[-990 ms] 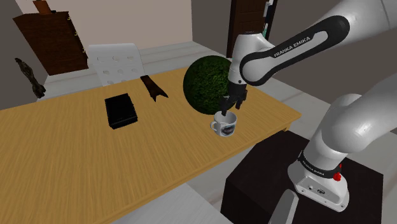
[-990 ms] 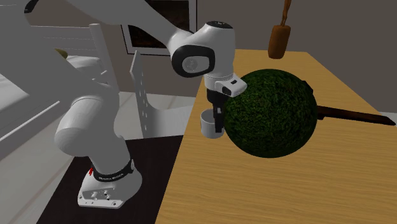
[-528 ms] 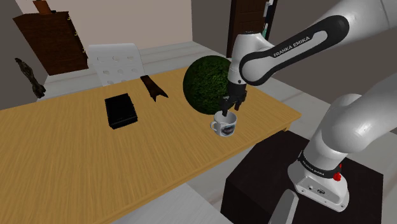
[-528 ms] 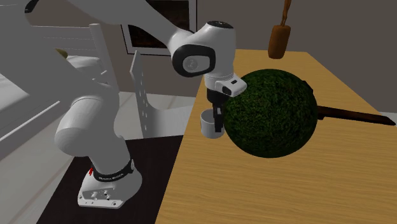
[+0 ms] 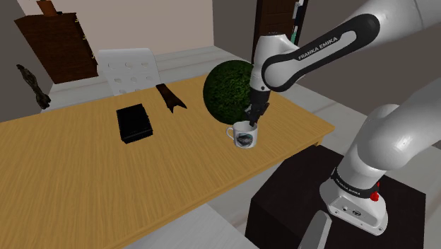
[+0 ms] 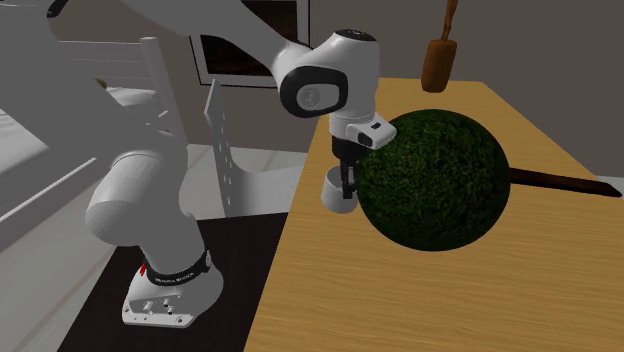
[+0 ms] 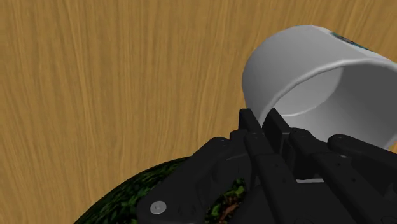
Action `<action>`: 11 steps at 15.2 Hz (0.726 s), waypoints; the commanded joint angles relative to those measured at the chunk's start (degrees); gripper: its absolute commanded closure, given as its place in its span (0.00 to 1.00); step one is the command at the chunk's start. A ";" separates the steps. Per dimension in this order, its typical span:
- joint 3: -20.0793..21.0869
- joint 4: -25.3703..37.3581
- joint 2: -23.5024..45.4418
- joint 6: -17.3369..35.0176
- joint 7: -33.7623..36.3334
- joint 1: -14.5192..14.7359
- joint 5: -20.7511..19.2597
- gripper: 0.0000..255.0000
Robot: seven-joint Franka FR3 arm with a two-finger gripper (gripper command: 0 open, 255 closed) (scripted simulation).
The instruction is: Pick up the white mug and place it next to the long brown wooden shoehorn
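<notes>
mug white (dark print on side) | ball mottled green | table tan woodgrain

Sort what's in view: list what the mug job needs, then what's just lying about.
For the job:
- mug, clasped at its rim by the gripper
- shoehorn, farther along the table

Lying about:
- green ball, right beside the mug
- black box
- white chair behind the table

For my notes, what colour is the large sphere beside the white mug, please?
Mottled dark green sphere; best in the second exterior view.
</notes>
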 commanded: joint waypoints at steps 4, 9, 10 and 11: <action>0.11 -2.85 -2.53 -2.08 0.75 0.34 0.54 1.00; -0.18 -0.59 -5.08 -6.88 0.99 0.25 0.22 1.00; -0.24 -0.10 -5.52 -7.82 1.03 0.23 0.16 1.00; -0.30 0.40 -5.95 -8.74 1.08 0.21 0.09 1.00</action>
